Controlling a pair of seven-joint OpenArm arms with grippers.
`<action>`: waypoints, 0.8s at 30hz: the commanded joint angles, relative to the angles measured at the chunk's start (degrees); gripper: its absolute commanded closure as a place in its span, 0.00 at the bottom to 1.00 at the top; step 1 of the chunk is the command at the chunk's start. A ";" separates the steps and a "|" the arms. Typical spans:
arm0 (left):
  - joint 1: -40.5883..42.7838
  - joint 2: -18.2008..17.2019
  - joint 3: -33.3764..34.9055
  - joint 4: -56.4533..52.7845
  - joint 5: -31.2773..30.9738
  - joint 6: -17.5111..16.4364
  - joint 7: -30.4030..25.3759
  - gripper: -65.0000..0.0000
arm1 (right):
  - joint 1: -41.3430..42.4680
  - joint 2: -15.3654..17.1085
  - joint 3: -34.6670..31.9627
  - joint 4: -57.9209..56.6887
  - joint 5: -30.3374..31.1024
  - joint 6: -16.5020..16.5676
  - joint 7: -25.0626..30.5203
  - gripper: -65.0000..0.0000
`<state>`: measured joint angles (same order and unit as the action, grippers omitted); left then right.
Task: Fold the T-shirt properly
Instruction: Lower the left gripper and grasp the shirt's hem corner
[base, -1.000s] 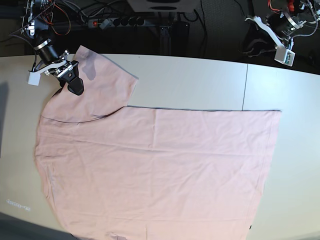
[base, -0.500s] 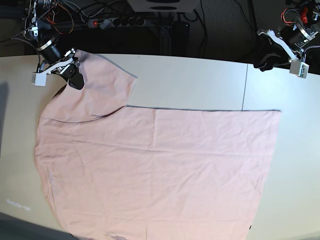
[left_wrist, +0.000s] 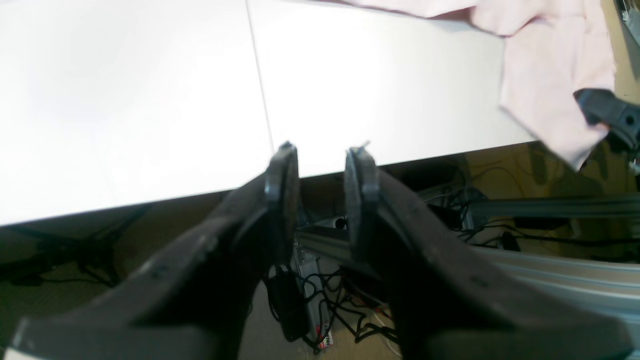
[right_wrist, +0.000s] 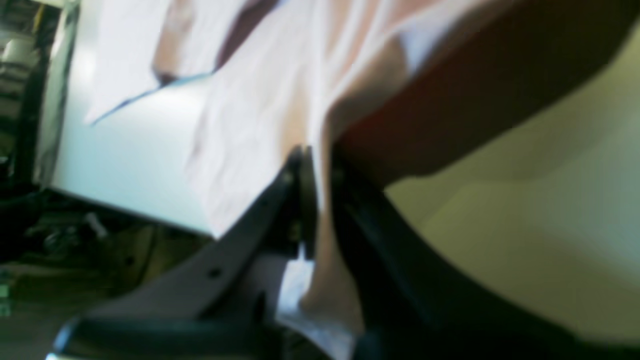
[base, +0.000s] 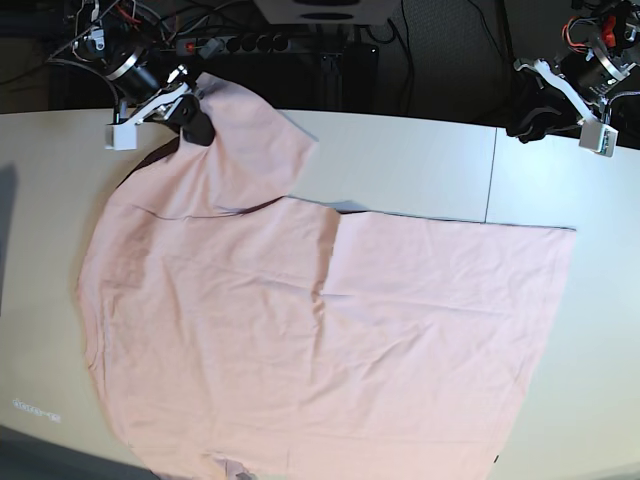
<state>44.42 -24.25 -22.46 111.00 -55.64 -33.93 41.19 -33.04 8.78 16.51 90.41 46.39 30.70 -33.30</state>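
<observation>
While the right fingers (right_wrist: 317, 150) clench the T-shirt (base: 320, 340), the left fingers (left_wrist: 322, 152) gape over table (base: 400, 160) edge.

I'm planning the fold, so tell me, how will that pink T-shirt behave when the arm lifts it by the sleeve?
Probably floppy: the T-shirt drapes in soft wrinkles where the right gripper pinches its sleeve. It likely drags rather than lifts whole, since most of it lies flat on the table. Seemingly light, thin cloth.
</observation>
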 joint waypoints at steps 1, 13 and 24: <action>0.33 -0.59 -0.39 0.92 -1.20 -1.31 -0.63 0.69 | -1.01 0.57 -0.13 0.92 -3.45 0.61 -3.19 1.00; -1.84 -0.76 -0.94 2.78 -3.39 -3.02 -0.92 0.69 | -0.81 2.45 7.10 5.35 -4.83 0.63 -3.23 1.00; -9.27 -6.95 -1.66 2.82 4.15 -3.39 -10.47 0.69 | -0.79 10.91 12.04 6.23 -5.01 0.61 -3.19 1.00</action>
<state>35.00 -30.39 -23.64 112.88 -50.65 -35.31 31.81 -33.63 18.96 28.01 95.74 41.04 30.79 -37.34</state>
